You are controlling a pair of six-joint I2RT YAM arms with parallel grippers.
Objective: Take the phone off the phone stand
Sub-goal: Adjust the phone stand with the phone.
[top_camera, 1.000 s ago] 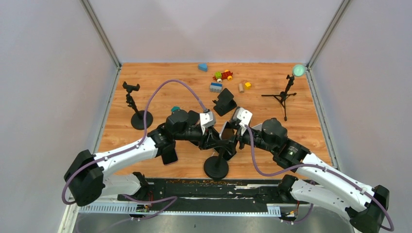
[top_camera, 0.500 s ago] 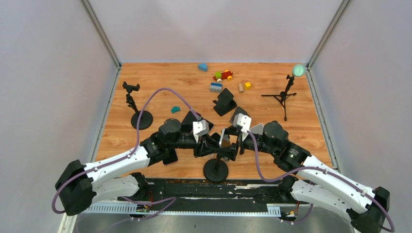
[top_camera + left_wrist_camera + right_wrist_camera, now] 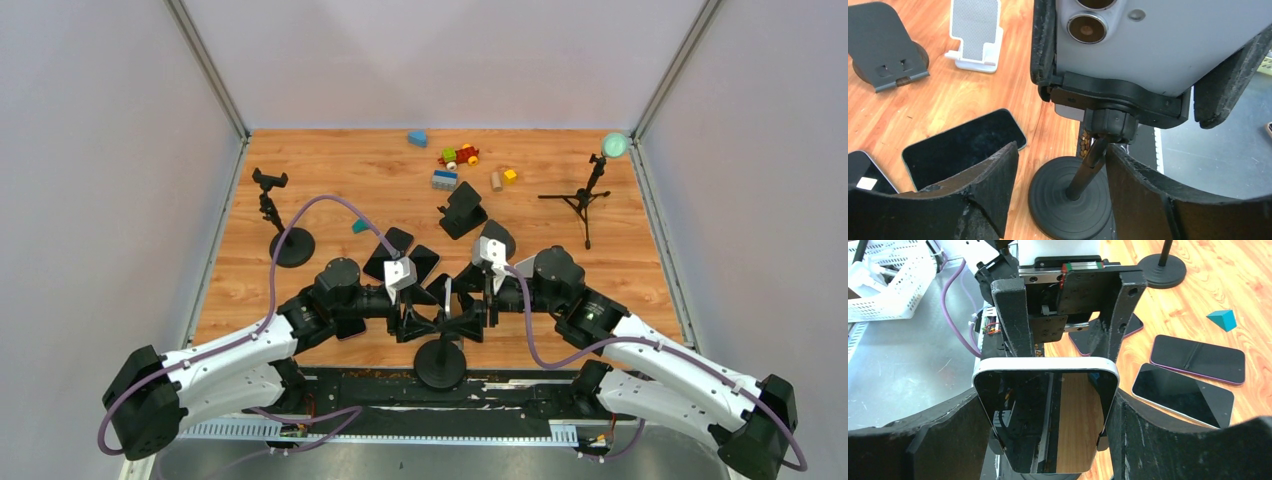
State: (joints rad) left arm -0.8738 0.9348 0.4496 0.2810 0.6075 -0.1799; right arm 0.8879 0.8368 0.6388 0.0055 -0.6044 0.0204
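Right at the near edge of the tabletop (image 3: pixel 340 170), dead centre between the two arms, the phone (image 3: pixel 1045 415) stands upright in the clamp of the phone stand (image 3: pixel 1070 205), not out of it yet. Its screen faces the right wrist camera, and the grey back with the lenses faces the left one. The stand's round base sits where the wood meets the black strip at the front.

On the phone itself, the right pincer (image 3: pixel 1048 391) is clamped, one pad on each long edge. Coming from the opposite side and lower down, the left pincer (image 3: pixel 1062 152) has its jaws apart, straddling the stand's thin pole with a gap on both sides.

Both arms are raised. The left arm (image 3: pixel 230 350) reaches in from the lower left and the right arm (image 3: pixel 660 352) from the lower right. Their wrists are nose to nose over the stand, with purple cables looping above.

Spare phones (image 3: pixel 1198 358) lie flat on the wood just beside all this, plus a small white stand (image 3: pixel 975 32) and a dark stand (image 3: pixel 885 45). Further back there's a scatter of toy blocks (image 3: pixel 458 157), a tripod (image 3: pixel 583 203) on the right and another round-base stand (image 3: pixel 291 246) on the left. Plain pale walls box it in on three sides, with metal posts in the back corners.
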